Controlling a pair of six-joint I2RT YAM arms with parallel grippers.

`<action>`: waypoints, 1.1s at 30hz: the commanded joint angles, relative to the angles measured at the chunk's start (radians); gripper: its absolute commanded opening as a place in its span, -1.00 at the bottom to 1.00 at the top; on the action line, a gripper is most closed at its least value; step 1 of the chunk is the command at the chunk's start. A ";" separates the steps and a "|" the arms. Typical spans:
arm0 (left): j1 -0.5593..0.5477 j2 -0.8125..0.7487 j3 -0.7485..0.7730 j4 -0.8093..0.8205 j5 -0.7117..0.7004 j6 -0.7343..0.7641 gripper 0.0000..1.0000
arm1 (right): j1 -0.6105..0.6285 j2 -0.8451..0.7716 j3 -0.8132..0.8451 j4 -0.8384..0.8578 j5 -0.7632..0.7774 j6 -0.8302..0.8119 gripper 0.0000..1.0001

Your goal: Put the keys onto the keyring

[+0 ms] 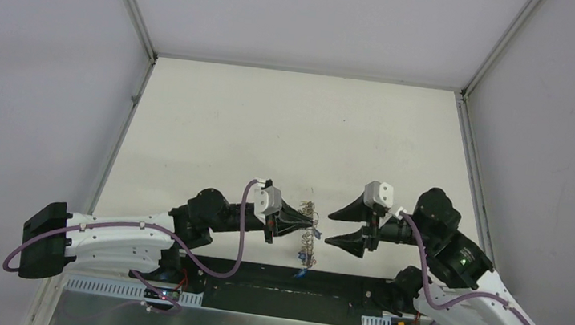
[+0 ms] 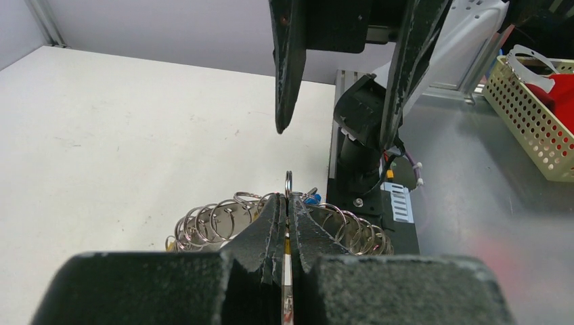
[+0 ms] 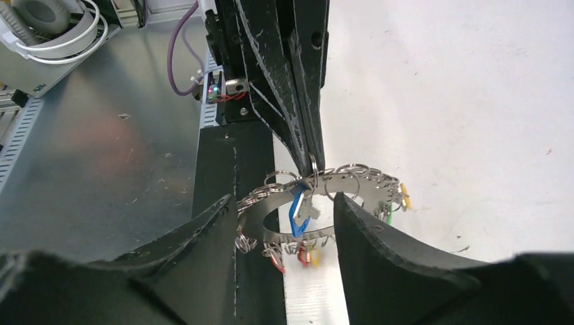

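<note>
The keyring (image 1: 306, 237), a silvery band strung with many small split rings, hangs above the table's near edge. My left gripper (image 1: 313, 228) is shut on one of its rings, which pokes up between the closed fingertips (image 2: 279, 206). A blue-tagged key (image 3: 296, 210) dangles just under that pinch point. Other keys with red (image 3: 277, 261), yellow (image 3: 315, 256) and green (image 3: 389, 215) tags hang from the band (image 3: 352, 184). My right gripper (image 1: 329, 227) faces the ring from the right, open, with its fingertips just short of the loop and touching nothing.
A black base plate (image 3: 230, 162) and grey metal deck (image 3: 101, 169) lie under the keyring. A cream perforated basket (image 2: 535, 112) holding something red stands beyond the right arm. White headphones (image 3: 54, 24) lie on the deck to the left.
</note>
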 commanded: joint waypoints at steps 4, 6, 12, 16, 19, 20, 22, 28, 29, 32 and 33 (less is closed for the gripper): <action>-0.004 -0.011 0.056 0.076 0.022 0.012 -1.00 | 0.004 0.046 0.053 0.114 -0.027 0.003 -0.11; -0.004 -0.008 0.058 0.077 0.024 0.013 -1.00 | 0.004 0.074 0.060 0.123 -0.047 0.007 -0.19; -0.004 -0.004 0.061 0.081 0.028 0.011 -1.00 | 0.004 0.112 0.049 0.149 -0.055 0.011 -0.23; -0.005 -0.001 0.061 0.090 0.033 0.008 -1.00 | 0.003 0.123 0.037 0.168 -0.054 0.020 -0.35; -0.004 0.003 0.062 0.093 0.036 0.008 -1.00 | 0.004 0.136 0.035 0.171 -0.060 0.024 -0.50; -0.004 0.003 0.062 0.093 0.038 0.010 -1.00 | 0.004 0.140 0.035 0.171 -0.065 0.023 -0.57; -0.004 0.002 0.062 0.096 0.036 0.010 -1.00 | 0.004 0.146 0.035 0.171 -0.070 0.024 -0.61; -0.004 0.002 0.060 0.105 0.039 0.010 -1.00 | 0.004 0.155 0.019 0.171 -0.079 0.021 -0.45; -0.004 0.003 0.059 0.106 0.038 0.010 -1.00 | 0.004 0.154 0.016 0.170 -0.077 0.021 -0.41; -0.004 0.001 0.058 0.106 0.039 0.010 -1.00 | 0.004 0.146 0.004 0.170 -0.068 0.022 -0.39; -0.004 0.000 0.058 0.106 0.039 0.010 -1.00 | 0.004 0.143 0.001 0.169 -0.060 0.025 -0.39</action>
